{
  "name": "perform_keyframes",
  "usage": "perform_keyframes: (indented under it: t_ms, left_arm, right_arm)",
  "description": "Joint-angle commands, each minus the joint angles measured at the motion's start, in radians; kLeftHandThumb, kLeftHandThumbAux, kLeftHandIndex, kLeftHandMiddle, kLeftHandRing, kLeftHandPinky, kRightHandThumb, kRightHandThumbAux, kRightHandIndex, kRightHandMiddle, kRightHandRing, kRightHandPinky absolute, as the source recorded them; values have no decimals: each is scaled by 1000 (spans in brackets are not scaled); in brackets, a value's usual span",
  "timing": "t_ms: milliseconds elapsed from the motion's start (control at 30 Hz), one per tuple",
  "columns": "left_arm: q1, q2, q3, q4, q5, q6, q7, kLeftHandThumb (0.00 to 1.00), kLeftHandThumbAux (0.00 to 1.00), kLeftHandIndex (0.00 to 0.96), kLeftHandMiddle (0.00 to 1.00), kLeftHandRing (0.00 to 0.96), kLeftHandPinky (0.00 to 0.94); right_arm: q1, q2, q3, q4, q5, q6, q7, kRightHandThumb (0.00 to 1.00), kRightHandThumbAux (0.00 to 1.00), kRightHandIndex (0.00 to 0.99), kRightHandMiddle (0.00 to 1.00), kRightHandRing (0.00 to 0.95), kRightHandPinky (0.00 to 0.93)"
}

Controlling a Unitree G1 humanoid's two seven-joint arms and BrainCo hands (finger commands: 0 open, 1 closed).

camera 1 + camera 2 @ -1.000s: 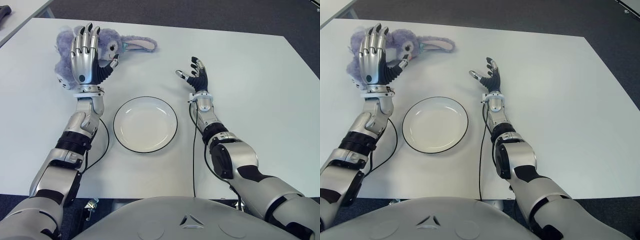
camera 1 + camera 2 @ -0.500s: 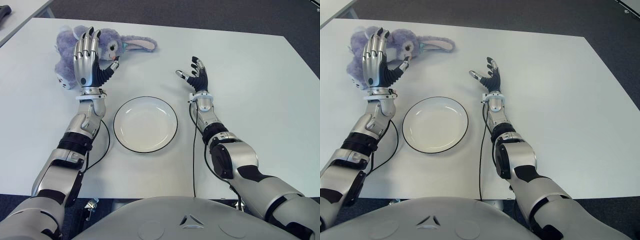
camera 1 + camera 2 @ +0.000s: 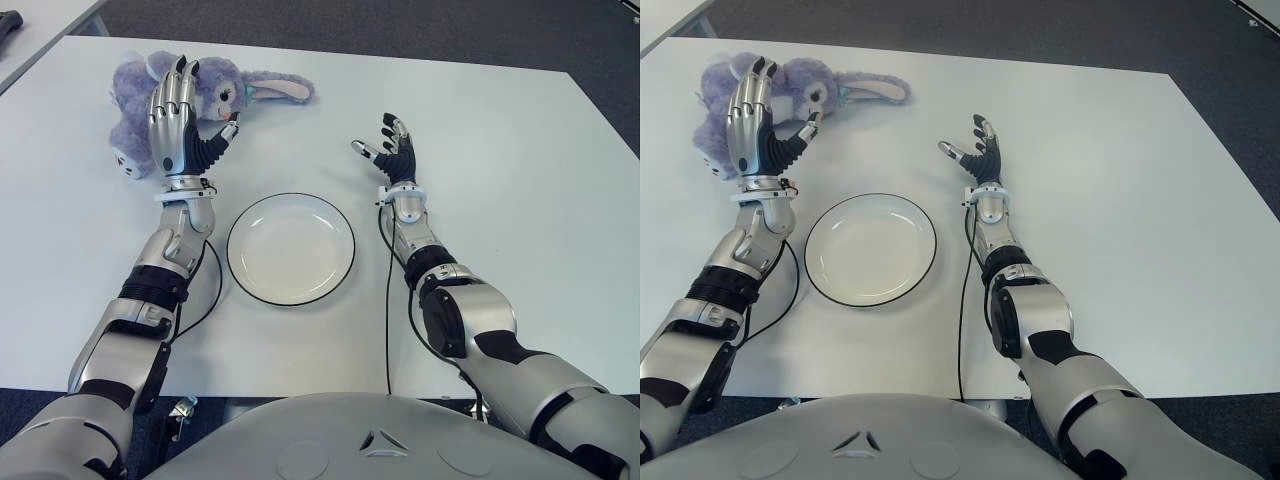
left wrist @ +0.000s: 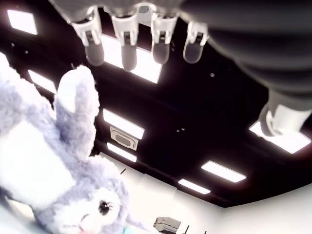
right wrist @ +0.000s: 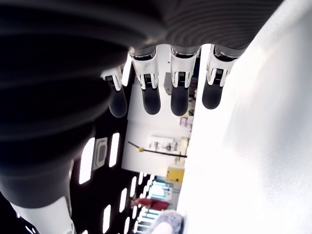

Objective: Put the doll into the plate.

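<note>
View from the head of a two-armed humanoid over a white rectangular worktop (image 3: 500,160). The fluffy lilac plush rabbit doll (image 3: 215,85) lies on its side at the far left of the worktop, its long pale-lined ears (image 3: 280,90) pointing toward the robot's right. The left hand (image 3: 178,115), silver with black joints, stands upright just in front of the doll with fingers extended and thumb set apart; it holds nothing, and the left wrist view shows the fingertips (image 4: 127,48) clear of the doll (image 4: 58,161). The round white plate with a thin black rim (image 3: 291,249) sits empty near the middle of the worktop, between the two forearms, apart from the doll. The right hand (image 3: 390,150) shows to the right of the plate, fingers spread, holding nothing.
</note>
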Motion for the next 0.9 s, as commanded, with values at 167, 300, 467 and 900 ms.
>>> perform_keyframes:
  t_ms: [167,300,467,900]
  left_arm:
    - [39,-21,3,26,-14,5,-1,276,381,0,28,86,37]
    - [39,-22,2,26,-13,7,1,280,382,0,28,87,37]
    - [38,-21,0,27,-8,10,1,279,383,0,21,76,28]
    - [25,-4,-11,33,20,8,15,295,387,0,30,69,7]
  right_arm:
    - [222,34,-1,145,4,115,-1,29,753,111,108,103,114]
    - [222,34,-1,145,5,115,2,26,753,111,108,103,114]
    - [222,35,-4,145,8,115,5,33,759,125,113,102,112]
    - [223,34,-4,145,8,113,1,46,765,119,113,100,105]
